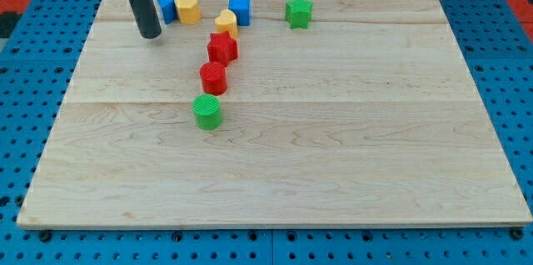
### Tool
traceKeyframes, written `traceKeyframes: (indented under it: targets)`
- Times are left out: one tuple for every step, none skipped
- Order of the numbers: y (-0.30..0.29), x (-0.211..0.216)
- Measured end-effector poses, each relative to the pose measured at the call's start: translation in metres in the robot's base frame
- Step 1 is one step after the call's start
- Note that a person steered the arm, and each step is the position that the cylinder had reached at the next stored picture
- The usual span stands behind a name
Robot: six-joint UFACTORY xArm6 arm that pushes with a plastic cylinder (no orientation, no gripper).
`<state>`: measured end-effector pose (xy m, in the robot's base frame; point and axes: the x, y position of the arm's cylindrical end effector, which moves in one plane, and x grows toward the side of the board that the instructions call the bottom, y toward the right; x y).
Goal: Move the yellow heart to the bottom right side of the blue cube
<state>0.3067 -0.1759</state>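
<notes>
The yellow heart lies near the view's top, touching the lower left corner of the blue cube. My tip rests on the board at the view's upper left, well left of the heart. It sits just below and left of a second blue block, whose left side shows just right of the rod. A yellow hexagonal block sits against that blue block's right side.
A red star lies just below the heart. Below it come a red cylinder and a green cylinder. A green star lies right of the blue cube. The wooden board sits on a blue pegboard.
</notes>
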Motion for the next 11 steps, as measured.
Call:
traceKeyframes:
  targets:
    - [0.038, -0.008]
    - [0.048, -0.029]
    - [0.048, -0.029]
    - [0.057, -0.024]
    - [0.096, -0.008]
    - [0.077, -0.007]
    - [0.045, -0.026]
    - [0.079, -0.043]
    - [0.099, -0.059]
    - [0.072, -0.114]
    - [0.004, -0.111]
